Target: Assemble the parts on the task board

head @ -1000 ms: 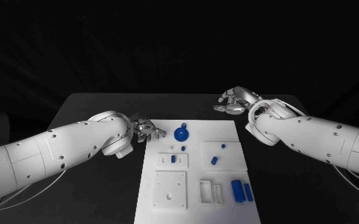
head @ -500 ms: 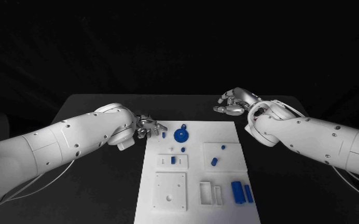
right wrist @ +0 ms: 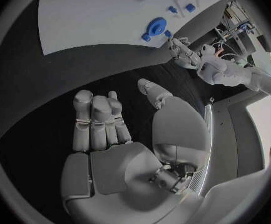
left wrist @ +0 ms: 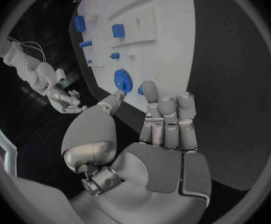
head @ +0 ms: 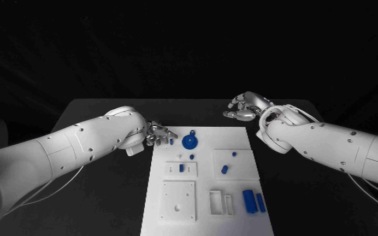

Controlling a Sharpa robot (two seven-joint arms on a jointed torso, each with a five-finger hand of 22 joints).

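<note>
1. Head view: sitting loose across the board (head: 236,192), several blue parts; judging assembly barely begun. Hovering just beside the gear (head: 190,140) at the board's far end, left hand (head: 158,134), fingers spread, empty.
2. Left wrist view: reaching fingertips (left wrist: 149,90) toward the gear (left wrist: 123,79), gripping nothing.
3. Right wrist view: idling off the board (right wrist: 98,20), right hand (right wrist: 120,149), fingers apart, empty.

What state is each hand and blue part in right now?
left hand: open, holding nothing, at the task board's far left edge
right hand: fingers apart, holding nothing, off the board
blue gear: lying on the board, untouched
blue blocks: side by side, near right corner
</note>
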